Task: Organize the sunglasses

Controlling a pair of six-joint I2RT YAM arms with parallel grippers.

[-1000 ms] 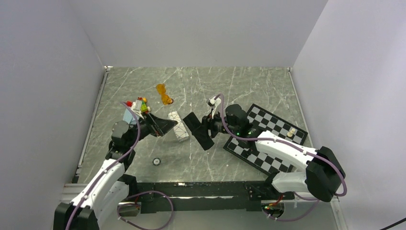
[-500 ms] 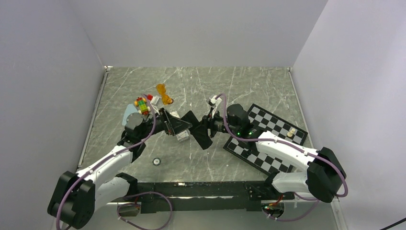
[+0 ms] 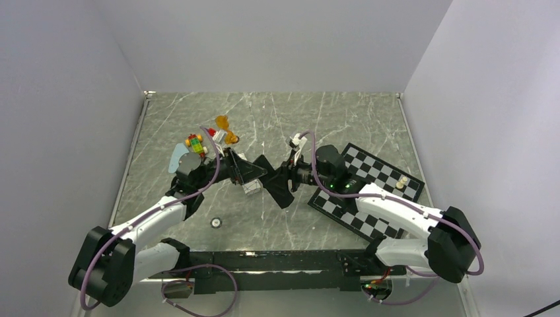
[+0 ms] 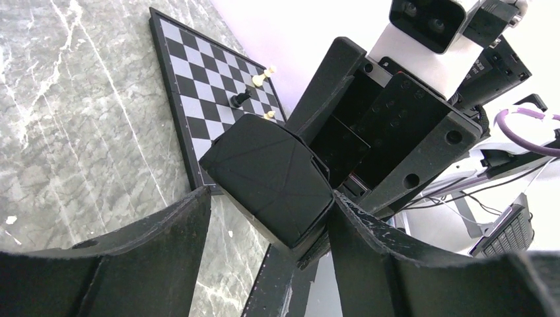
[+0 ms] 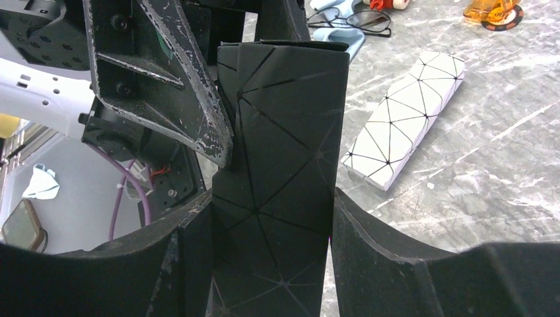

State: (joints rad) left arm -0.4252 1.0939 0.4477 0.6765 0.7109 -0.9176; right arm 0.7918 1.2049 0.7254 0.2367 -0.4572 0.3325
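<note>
Two grippers meet mid-way across the grey marble-patterned table (image 3: 343,119) at the black oblong faceted case (image 5: 284,132). The right gripper (image 5: 271,198) pinches it; the left gripper (image 4: 267,198) straddles its end, grip unclear. Toward the far-left corner lie the orange translucent plastic object (image 3: 223,122) and the thin black wire-framed sunglasses (image 5: 362,20).

The orange translucent plastic object lies in the far-left part of the table (image 3: 343,119), well short of its far edge, its two rounded lobes end to end. The black wire-framed sunglasses (image 5: 360,20), thin-rimmed, lie flat closer to the left edge, partly over a pale blue cloth (image 5: 350,41), apart from the orange object.
</note>
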